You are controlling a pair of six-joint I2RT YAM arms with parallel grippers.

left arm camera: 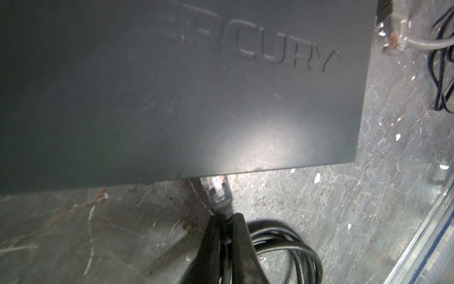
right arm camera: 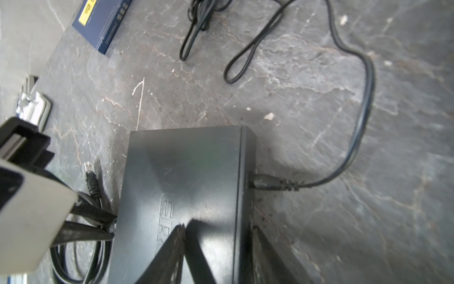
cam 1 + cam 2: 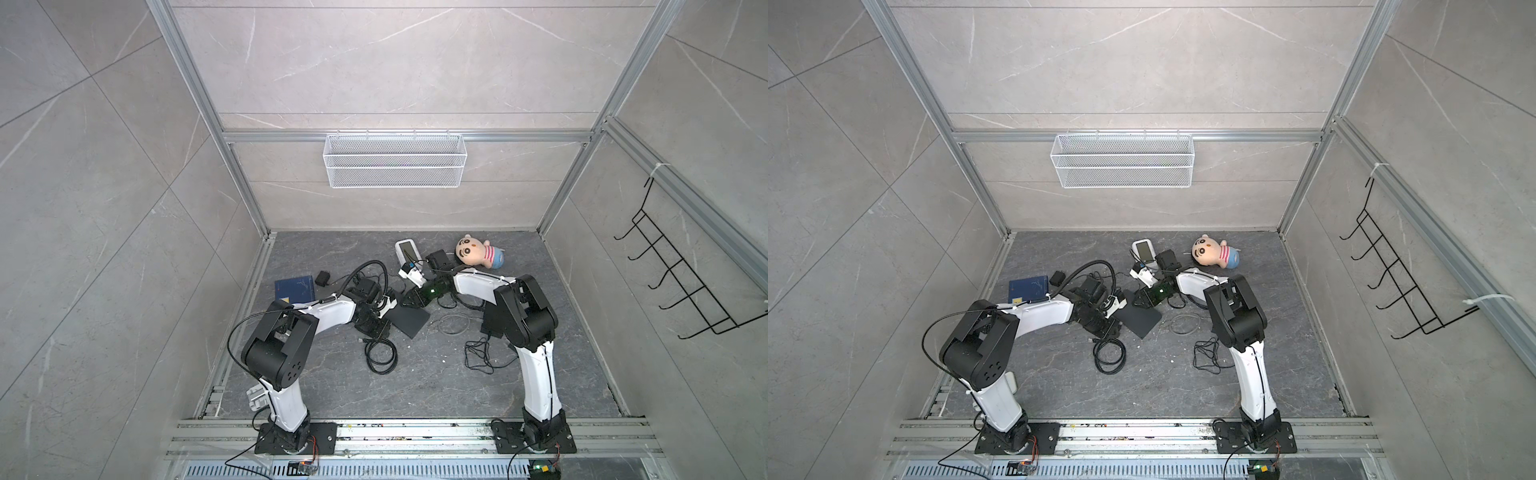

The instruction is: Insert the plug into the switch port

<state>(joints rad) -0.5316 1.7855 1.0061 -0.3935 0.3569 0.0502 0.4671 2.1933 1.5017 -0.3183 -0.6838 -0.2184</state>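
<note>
Left gripper [image 1: 224, 220] pinches the black cable [image 1: 290, 247] just behind its clear network plug [image 1: 216, 190], whose tip meets the near edge of the black Mercury switch [image 1: 196, 98]; how deep it goes cannot be told. Right gripper [image 2: 218, 227], jaws partly apart, straddles the switch's opposite edge, one finger on its lid, beside the plugged-in power cord [image 2: 344, 169].

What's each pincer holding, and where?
Left pincer: black cable, just behind the plug. Right pincer: straddles the switch at its edge; grip cannot be told.
</note>
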